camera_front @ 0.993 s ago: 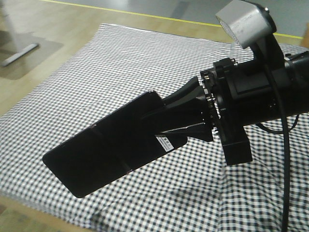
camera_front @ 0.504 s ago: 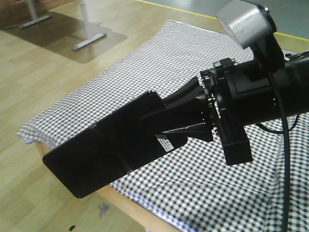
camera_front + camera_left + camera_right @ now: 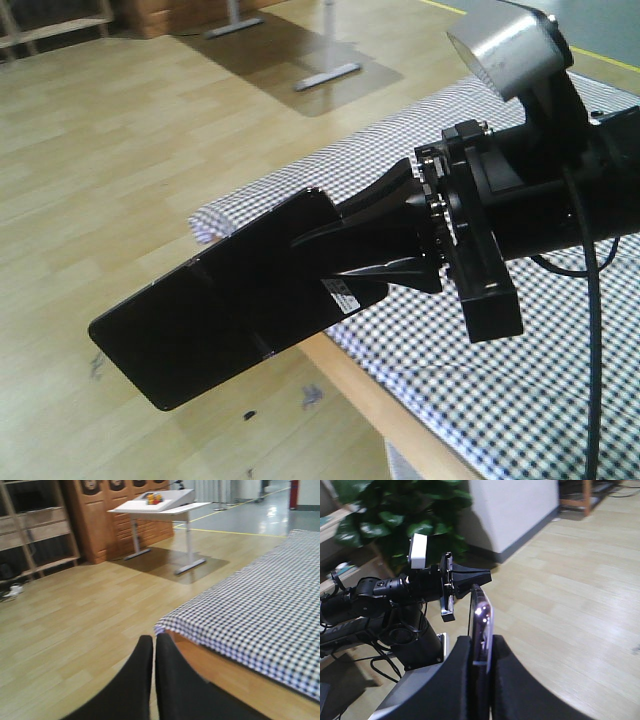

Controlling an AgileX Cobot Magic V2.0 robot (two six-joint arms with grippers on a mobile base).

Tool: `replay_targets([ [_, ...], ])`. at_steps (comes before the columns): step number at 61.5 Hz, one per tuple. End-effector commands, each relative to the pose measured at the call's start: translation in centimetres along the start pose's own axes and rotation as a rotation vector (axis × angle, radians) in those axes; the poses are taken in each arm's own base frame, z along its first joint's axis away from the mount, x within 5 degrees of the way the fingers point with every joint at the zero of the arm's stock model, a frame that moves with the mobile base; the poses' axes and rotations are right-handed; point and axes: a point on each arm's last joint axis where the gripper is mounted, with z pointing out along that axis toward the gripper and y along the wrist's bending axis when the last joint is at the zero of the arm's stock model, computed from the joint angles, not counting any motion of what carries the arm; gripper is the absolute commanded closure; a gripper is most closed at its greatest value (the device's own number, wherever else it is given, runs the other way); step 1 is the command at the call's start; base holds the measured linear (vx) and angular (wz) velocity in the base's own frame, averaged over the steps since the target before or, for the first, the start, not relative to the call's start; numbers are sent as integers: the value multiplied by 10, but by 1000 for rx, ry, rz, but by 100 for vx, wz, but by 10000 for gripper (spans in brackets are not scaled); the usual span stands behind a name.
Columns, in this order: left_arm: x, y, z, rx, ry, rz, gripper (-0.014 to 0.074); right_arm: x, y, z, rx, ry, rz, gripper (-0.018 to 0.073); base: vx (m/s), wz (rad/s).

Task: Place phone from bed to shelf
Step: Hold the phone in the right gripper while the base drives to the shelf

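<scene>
Swung off the bed (image 3: 540,380), the right end effector (image 3: 330,265) grips the phone (image 3: 200,320) by one end above the wood floor (image 3: 120,150) beside the bed's edge, while the left end effector (image 3: 152,650) is pinched closed.

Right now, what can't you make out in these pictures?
Front view: the print on the barcode sticker is too small to read, and the right gripper covers the near end of the phone.
Right wrist view: the phone is edge-on, so its face is hidden.
Left wrist view: the shelf is cut off by the left edge; the coloured items on the white desk are too small to name.
</scene>
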Motion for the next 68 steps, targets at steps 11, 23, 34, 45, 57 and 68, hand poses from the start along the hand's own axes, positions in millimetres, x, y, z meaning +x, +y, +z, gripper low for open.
replay_targets([
  [11,-14,2,-2,-6,-99,-14,595,-15,19,-9,-79,-80,-22,561,-14,55],
  [23,-14,2,-2,-6,-99,-14,595,-15,19,-9,-79,-81,-22,561,-14,56],
  [34,-14,2,-2,-6,-99,-14,595,-15,19,-9,-79,-81,-22,561,-14,57],
  [45,-14,2,-2,-6,-99,-14,595,-15,19,-9,-79,-81,-22,561,-14,53],
  [57,-14,2,-2,-6,-99,-14,595,-15,19,-9,-79,-81,-22,561,-11,43],
  [68,-14,2,-2,-6,-99,-14,595,-15,19,-9,-80,-80,-22,561,-7,27],
])
